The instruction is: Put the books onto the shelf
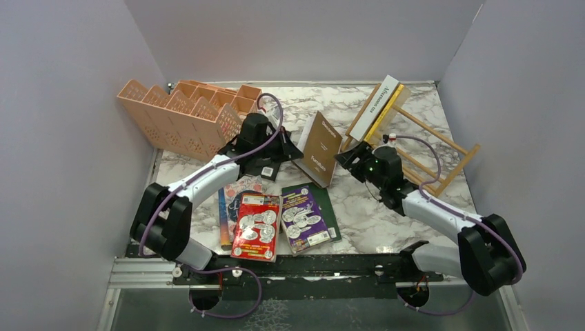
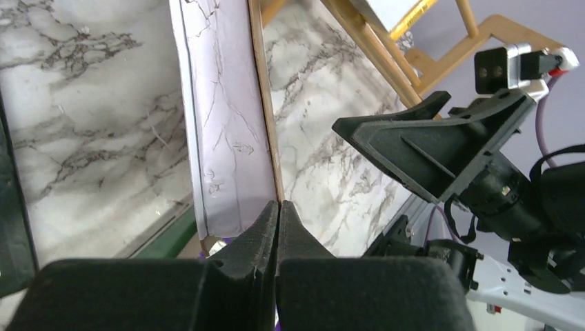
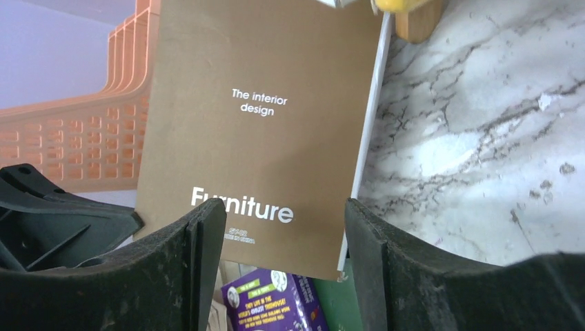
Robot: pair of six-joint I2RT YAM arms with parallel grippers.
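A peach organizer (image 1: 186,114) stands on the desk (image 1: 372,221), well to the left of the brown book (image 1: 323,148). The left gripper (image 2: 278,207) is at that book's left edge, its fingers pressed together and clamped on the thin edge of the cover, so the brown book stands tilted up off the desk. Nearer the arm bases than the brown book lie a blue-spined book (image 1: 223,217), a red book (image 1: 256,226) and a purple book (image 1: 303,217), the purple one resting on a dark green book (image 1: 332,221). Just right of the brown book, the right gripper (image 3: 283,210) faces its cover with fingers spread apart, holding nothing. Farther right, the shelf (image 1: 441,162) carries a white book (image 1: 376,102) and a yellow book (image 1: 386,112) at its far-left end.
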